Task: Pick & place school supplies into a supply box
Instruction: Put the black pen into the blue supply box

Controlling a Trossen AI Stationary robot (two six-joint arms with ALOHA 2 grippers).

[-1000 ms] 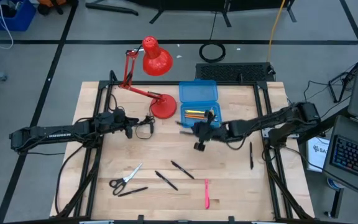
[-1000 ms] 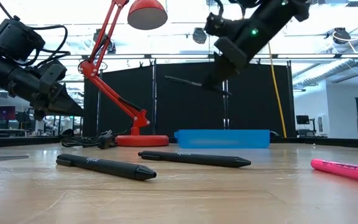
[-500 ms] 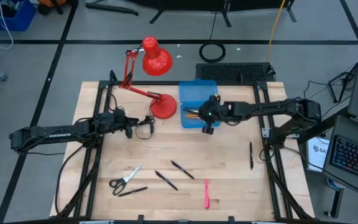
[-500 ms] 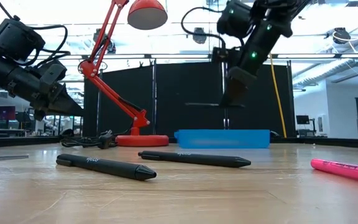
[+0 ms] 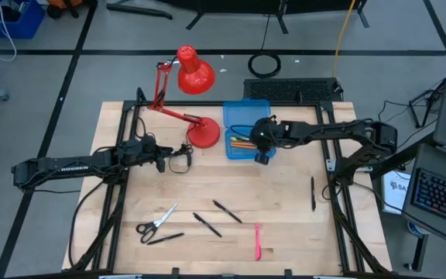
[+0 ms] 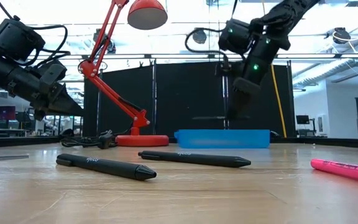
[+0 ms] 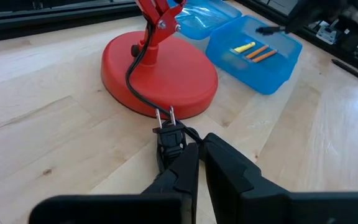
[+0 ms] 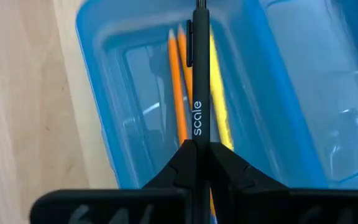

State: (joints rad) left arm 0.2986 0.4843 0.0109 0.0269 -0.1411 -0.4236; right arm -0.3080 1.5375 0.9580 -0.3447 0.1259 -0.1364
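The blue supply box (image 5: 232,124) lies open at the far middle of the table, with orange pencils (image 8: 178,93) and a yellow marker (image 8: 219,109) inside. My right gripper (image 5: 254,144) is over it, shut on a thin black pen (image 6: 209,117). Scissors (image 5: 156,221), three black pens (image 5: 207,225) (image 5: 228,211) (image 5: 165,239) and a pink pen (image 5: 258,242) lie flat near the front edge. Another black pen (image 5: 313,193) lies at the right. My left gripper (image 7: 197,158) is shut at the left, just short of the lamp's plug (image 7: 169,134). My right gripper pinches the black pen near one end (image 8: 197,138) between its two fingers, slanting down from the table's right. The rest of the pen sticks out past the fingertips. It hangs about level (image 6: 209,117), clear above the open box and along its length.
A red desk lamp (image 5: 195,74) stands left of the box, its round base (image 7: 160,78) on the table and its cord (image 5: 178,159) by my left gripper. The box's lid (image 5: 247,112) lies open toward the far edge. Bare wood lies mid-table.
My right gripper has carried the black pen from just in front of the box toward the far edge, over the open box, tipping further downward. The pen, slanted a second ago, has sunk and now hangs level just above the box.
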